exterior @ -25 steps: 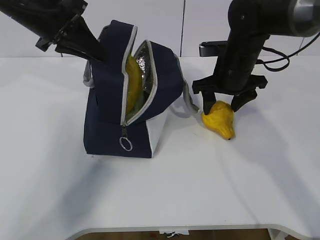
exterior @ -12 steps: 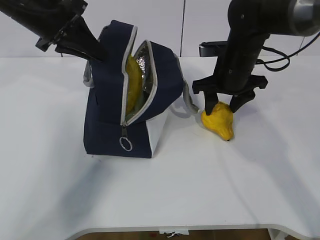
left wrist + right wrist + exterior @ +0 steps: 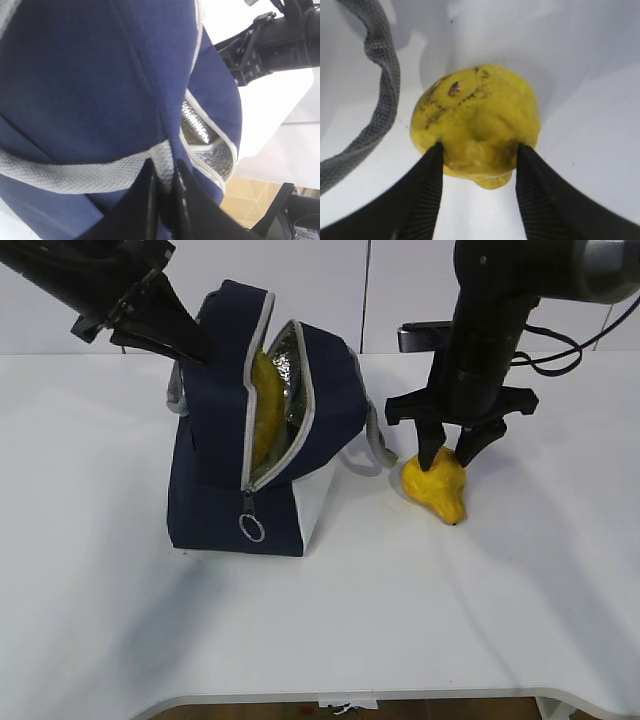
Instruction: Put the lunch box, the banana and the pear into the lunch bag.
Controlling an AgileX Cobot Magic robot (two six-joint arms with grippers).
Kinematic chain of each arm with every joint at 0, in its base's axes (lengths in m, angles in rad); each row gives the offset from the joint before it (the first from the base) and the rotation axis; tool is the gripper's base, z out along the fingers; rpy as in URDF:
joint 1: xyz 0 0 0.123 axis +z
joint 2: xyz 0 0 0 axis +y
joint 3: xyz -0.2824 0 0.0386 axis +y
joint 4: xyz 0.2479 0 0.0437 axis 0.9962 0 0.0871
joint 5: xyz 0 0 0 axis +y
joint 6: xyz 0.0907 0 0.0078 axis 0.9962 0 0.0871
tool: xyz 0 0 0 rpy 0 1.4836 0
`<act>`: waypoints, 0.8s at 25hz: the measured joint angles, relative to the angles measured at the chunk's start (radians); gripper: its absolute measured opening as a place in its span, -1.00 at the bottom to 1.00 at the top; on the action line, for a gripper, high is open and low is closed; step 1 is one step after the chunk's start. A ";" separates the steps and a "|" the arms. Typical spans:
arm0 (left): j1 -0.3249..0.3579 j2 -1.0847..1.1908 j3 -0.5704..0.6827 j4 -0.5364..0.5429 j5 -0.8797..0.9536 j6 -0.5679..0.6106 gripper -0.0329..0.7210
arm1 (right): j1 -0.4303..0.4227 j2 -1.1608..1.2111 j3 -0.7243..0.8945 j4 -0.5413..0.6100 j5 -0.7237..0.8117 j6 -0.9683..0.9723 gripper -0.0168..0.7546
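Note:
The navy lunch bag (image 3: 215,470) stands tilted on the table with its zipper open, showing silvery lining (image 3: 197,130). The banana (image 3: 264,405) stands inside the opening. My left gripper (image 3: 164,175) is shut on the bag's grey webbing handle (image 3: 75,170) and holds the bag's top from the upper left of the exterior view (image 3: 190,348). The pear (image 3: 435,485) lies on the table just right of the bag. My right gripper (image 3: 447,455) comes down on it, and its fingers press both sides of the pear (image 3: 477,120). The lunch box is hidden.
The bag's other grey handle (image 3: 378,445) loops onto the table between bag and pear and also shows in the right wrist view (image 3: 382,85). The zipper's ring pull (image 3: 251,528) hangs at the bag's front. The white table's front edge (image 3: 350,695) is near.
The right gripper and the pear have hardly moved. The bag and the left arm have not moved.

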 joint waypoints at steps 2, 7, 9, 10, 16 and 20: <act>0.000 0.000 0.000 0.000 0.000 0.000 -0.87 | 0.000 0.000 -0.003 0.015 0.009 -0.018 -0.03; 0.000 0.000 0.000 0.000 0.000 0.000 -0.87 | 0.000 -0.017 -0.005 0.051 0.024 -0.059 -0.05; 0.000 0.000 0.000 0.000 0.000 0.000 -0.87 | 0.000 -0.036 -0.001 0.051 0.024 -0.065 -0.05; 0.000 0.000 0.000 0.000 0.000 0.000 -0.87 | 0.000 -0.051 0.004 0.049 0.024 -0.068 -0.05; 0.000 0.000 0.000 0.011 0.000 0.000 -0.87 | 0.000 -0.124 0.073 0.047 0.026 -0.070 -0.05; 0.000 0.000 0.000 0.023 0.000 0.000 -0.87 | 0.000 -0.159 0.161 0.045 0.027 -0.070 -0.05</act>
